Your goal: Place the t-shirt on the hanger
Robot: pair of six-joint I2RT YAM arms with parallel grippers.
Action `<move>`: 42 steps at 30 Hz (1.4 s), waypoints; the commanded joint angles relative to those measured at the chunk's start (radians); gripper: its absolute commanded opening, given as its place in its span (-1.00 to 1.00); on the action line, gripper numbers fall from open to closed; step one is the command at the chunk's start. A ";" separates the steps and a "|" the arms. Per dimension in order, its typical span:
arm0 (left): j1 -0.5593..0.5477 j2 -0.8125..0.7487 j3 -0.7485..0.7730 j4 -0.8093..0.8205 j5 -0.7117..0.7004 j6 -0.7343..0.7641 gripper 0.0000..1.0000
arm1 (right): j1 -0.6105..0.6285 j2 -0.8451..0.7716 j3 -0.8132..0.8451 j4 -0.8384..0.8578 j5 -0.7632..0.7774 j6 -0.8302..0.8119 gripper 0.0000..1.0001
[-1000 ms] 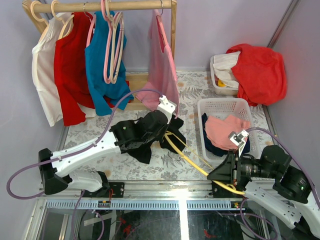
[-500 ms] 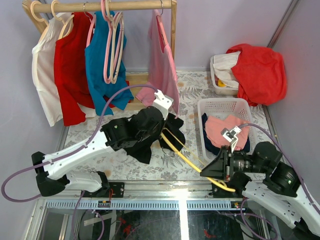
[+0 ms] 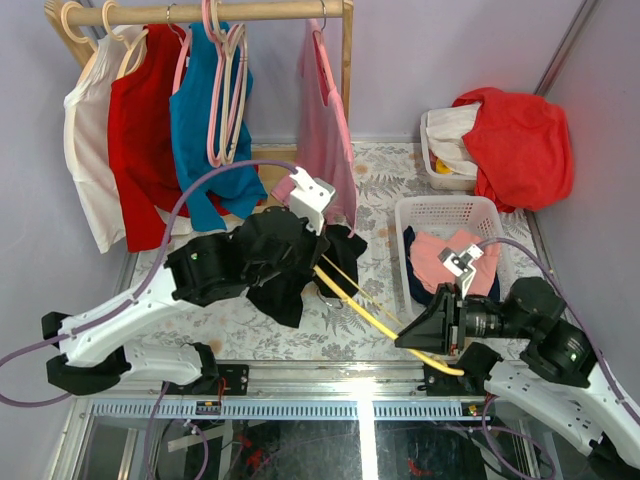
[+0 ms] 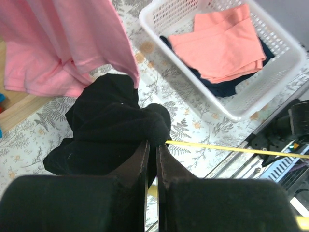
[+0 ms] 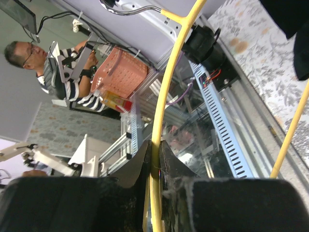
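The left tool (image 4: 152,144) has its two fingers drawn almost together, pinching a bunched fold of the black t-shirt (image 4: 111,125). The rest of the shirt spreads in a dark, rumpled heap just ahead of the tool and to its left, over the flower-patterned worktop (image 3: 340,340).

The right tool (image 5: 154,150) is clamped tight on the thin yellow hanger (image 5: 166,82), with one yellow bar passing straight between its fingers. From the overhead camera, the hanger reaches away from the right tool towards the left tool, and its far end meets the edge of the black shirt right at the left tool's fingertips. How far it goes into the cloth cannot be told.

A pink shirt (image 4: 72,43) hangs ahead of the left tool and to its left, its lower hem touching or just above the black shirt. Ahead and to the right of that tool sits a white basket (image 4: 270,92) holding a salmon cloth (image 4: 217,43) on top of a dark one.
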 commanded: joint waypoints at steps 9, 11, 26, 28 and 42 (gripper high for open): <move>-0.072 0.089 0.334 -0.117 -0.014 0.040 -1.00 | 0.006 -0.087 0.115 0.003 0.112 -0.078 -1.00; -0.081 0.102 0.369 -0.135 -0.035 0.041 -1.00 | 0.007 -0.069 0.166 -0.033 0.122 -0.109 -1.00; -0.097 0.115 0.448 -0.168 -0.053 0.054 -1.00 | 0.184 -0.079 0.250 -0.069 0.323 -0.130 -1.00; -0.101 0.117 0.448 -0.167 -0.042 0.056 -1.00 | 0.207 -0.087 0.225 -0.046 0.332 -0.119 -1.00; -0.114 0.008 0.255 -0.087 0.029 0.026 -1.00 | 0.276 -0.083 0.155 0.063 0.510 0.014 -1.00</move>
